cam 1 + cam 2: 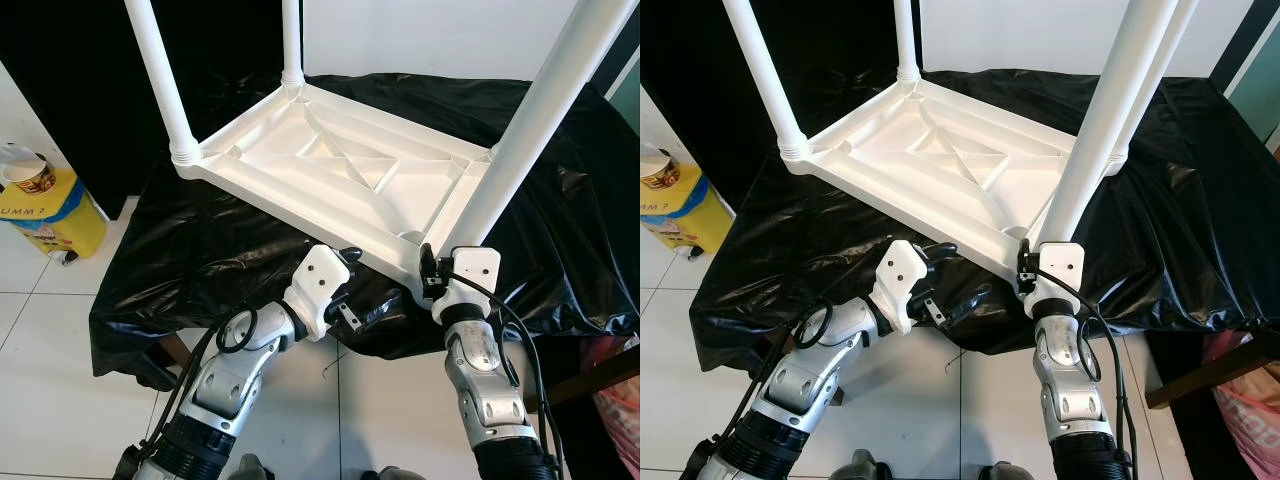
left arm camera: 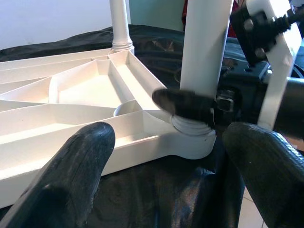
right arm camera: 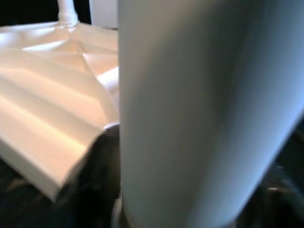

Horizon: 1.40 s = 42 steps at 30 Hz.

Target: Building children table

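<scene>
My right gripper is clamped low on the near white plastic tube leg of the upturned white ribbed tabletop lying on black sheeting. My left gripper hangs spread beside. Pushing off-axis could tilt this leg in its socket.

Smooth white plastic table top and legs rest on crinkled, glossy black plastic sheeting.

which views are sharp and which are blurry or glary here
Both eye views are sharp, with glare streaks on the black plastic sheet. In the left wrist view, the left gripper's fingers loom soft. In the right wrist view, the white table leg is close and blurred.
</scene>
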Motion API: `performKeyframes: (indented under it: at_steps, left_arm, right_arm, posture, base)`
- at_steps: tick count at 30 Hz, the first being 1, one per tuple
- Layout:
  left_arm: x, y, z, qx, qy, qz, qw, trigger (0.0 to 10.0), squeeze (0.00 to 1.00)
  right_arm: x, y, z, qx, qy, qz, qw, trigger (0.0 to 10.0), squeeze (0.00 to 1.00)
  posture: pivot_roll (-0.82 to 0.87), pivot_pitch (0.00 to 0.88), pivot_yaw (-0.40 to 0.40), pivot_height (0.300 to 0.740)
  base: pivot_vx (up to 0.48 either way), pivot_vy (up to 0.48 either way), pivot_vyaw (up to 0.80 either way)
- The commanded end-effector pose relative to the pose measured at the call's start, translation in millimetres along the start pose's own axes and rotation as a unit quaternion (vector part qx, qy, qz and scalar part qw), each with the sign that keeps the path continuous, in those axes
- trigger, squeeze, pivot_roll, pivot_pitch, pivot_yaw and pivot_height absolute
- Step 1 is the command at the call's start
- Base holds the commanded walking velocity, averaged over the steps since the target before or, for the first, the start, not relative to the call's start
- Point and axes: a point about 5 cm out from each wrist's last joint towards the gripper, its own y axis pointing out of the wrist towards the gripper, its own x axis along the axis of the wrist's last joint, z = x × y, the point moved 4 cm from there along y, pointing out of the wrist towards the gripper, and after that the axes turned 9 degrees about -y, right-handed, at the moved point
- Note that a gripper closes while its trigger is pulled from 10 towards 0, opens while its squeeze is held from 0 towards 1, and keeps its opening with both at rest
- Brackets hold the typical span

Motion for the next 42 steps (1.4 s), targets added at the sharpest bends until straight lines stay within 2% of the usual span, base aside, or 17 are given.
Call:
performKeyframes:
  at_steps: [1, 5, 9, 10, 11, 13, 16, 19, 23, 25, 26, 27, 30, 33, 36, 38, 42]
  left_arm:
    - [-0.3, 2.0, -1.8, -0.003, 0.001, -0.001, 1.000, 10.0, 0.00]
    - [-1.2, 1.7, -1.9, 0.000, 0.002, -0.001, 1.000, 10.0, 0.00]
    - [-1.4, 1.4, -1.7, 0.002, 0.002, -0.002, 1.000, 10.0, 0.00]
    - [-1.7, -0.4, 1.6, 0.008, 0.004, -0.001, 1.000, 10.0, 0.00]
    - [-1.7, -2.3, 5.2, 0.014, 0.007, 0.000, 1.000, 10.0, 0.00]
    - [-1.7, -2.3, 5.2, 0.014, 0.007, 0.000, 1.000, 10.0, 0.00]
    - [-3.3, -13.6, 25.1, 0.036, 0.016, 0.009, 0.999, 10.0, 0.00]
    - [-4.9, -18.2, 33.3, 0.044, 0.018, 0.014, 0.999, 10.0, 0.00]
    - [-4.0, -29.4, 57.5, 0.064, 0.009, 0.015, 0.998, 10.0, 0.00]
    - [-4.0, -29.4, 57.5, 0.064, 0.009, 0.015, 0.998, 10.0, 0.00]
    - [-2.2, -31.2, 63.0, 0.068, 0.000, 0.009, 0.998, 10.0, 0.00]
    - [1.4, -33.4, 76.9, 0.081, -0.005, 0.002, 0.997, 10.0, 0.00]
    - [4.0, -34.8, 85.9, 0.090, -0.008, -0.003, 0.996, 10.0, 0.00]
    - [15.8, -36.5, 113.0, 0.121, -0.007, -0.019, 0.992, 10.0, 0.00]
    - [18.4, -36.6, 117.7, 0.127, -0.003, -0.020, 0.992, 10.0, 0.00]
    - [31.0, -34.8, 125.1, 0.133, -0.001, -0.039, 0.990, 10.0, 0.00]
    - [37.6, -34.3, 125.8, 0.132, 0.001, -0.050, 0.990, 10.0, 0.00]
  right_arm:
    - [-2.8, -2.6, -0.7, 0.008, -0.001, 0.003, 1.000, 10.0, 1.00]
    - [5.9, -9.7, -3.6, 0.030, -0.008, -0.029, 0.999, 10.0, 1.00]
    - [6.9, -12.5, -3.7, 0.035, -0.010, -0.034, 0.999, 10.0, 1.00]
    - [5.2, -20.8, -2.3, 0.051, -0.018, -0.035, 0.998, 10.0, 0.00]
    - [3.3, -28.2, -1.6, 0.063, -0.023, -0.034, 0.997, 10.0, 0.00]
    - [3.3, -28.2, -1.6, 0.063, -0.023, -0.034, 0.997, 10.0, 0.00]
    - [-8.4, -51.0, -7.7, 0.087, -0.044, -0.017, 0.995, 10.0, 0.00]
    - [-11.3, -55.6, -10.2, 0.091, -0.050, -0.012, 0.995, 10.0, 0.00]
    - [-15.6, -68.6, -8.2, 0.130, -0.053, -0.005, 0.990, 10.0, 0.00]
    - [-15.6, -68.6, -8.2, 0.130, -0.053, -0.005, 0.990, 10.0, 0.00]
    - [-16.3, -72.4, -5.8, 0.148, -0.050, -0.003, 0.988, 10.0, 0.00]
    - [-16.2, -75.6, 1.1, 0.185, -0.043, -0.003, 0.982, 10.0, 0.00]
    - [-15.6, -77.8, 5.7, 0.209, -0.038, -0.003, 0.977, 10.0, 0.00]
    - [-14.2, -78.7, 24.7, 0.278, -0.020, -0.003, 0.960, 10.0, 0.00]
    - [-13.5, -78.5, 29.0, 0.290, -0.016, -0.004, 0.957, 10.0, 0.00]
    - [-10.5, -76.0, 44.6, 0.318, -0.005, -0.014, 0.948, 10.0, 0.00]
    - [-6.8, -69.9, 52.9, 0.316, -0.002, -0.025, 0.948, 10.0, 0.00]
  posture:
    - [-0.01, 0.076, -0.036, 0.740]
    - [-0.01, 0.074, -0.047, 0.740]
    - [-0.01, 0.074, -0.047, 0.740]
    - [-0.01, 0.072, -0.052, 0.740]
    - [-0.01, 0.073, -0.052, 0.740]
    - [-0.01, 0.073, -0.052, 0.740]
    - [-0.02, 0.075, -0.046, 0.740]
    - [-0.03, 0.076, -0.042, 0.740]
    - [-0.04, 0.079, -0.025, 0.740]
    - [-0.04, 0.079, -0.025, 0.740]
    - [-0.04, 0.079, -0.025, 0.740]
    - [-0.05, 0.085, -0.010, 0.740]
    - [-0.05, 0.085, -0.010, 0.740]
    - [-0.04, 0.087, 0.013, 0.740]
    - [-0.04, 0.087, 0.013, 0.740]
    - [-0.02, 0.083, 0.023, 0.740]
    - [0.00, 0.083, 0.027, 0.740]
  base:
    - [0.000, 0.000, 0.00]
    - [0.000, 0.000, 0.00]
    - [0.000, 0.000, 0.00]
    - [0.000, 0.000, 0.00]
    - [0.000, 0.000, 0.00]
    - [0.000, 0.000, 0.00]
    - [0.000, 0.000, 0.00]
    - [0.000, 0.000, 0.00]
    - [0.000, 0.000, 0.00]
    - [0.000, 0.000, 0.00]
    - [0.000, 0.000, 0.00]
    - [0.000, 0.000, 0.00]
    - [0.000, 0.000, 0.00]
    - [0.000, 0.000, 0.00]
    - [0.000, 0.000, 0.00]
    - [0.000, 0.000, 0.00]
    - [0.000, 0.000, 0.00]
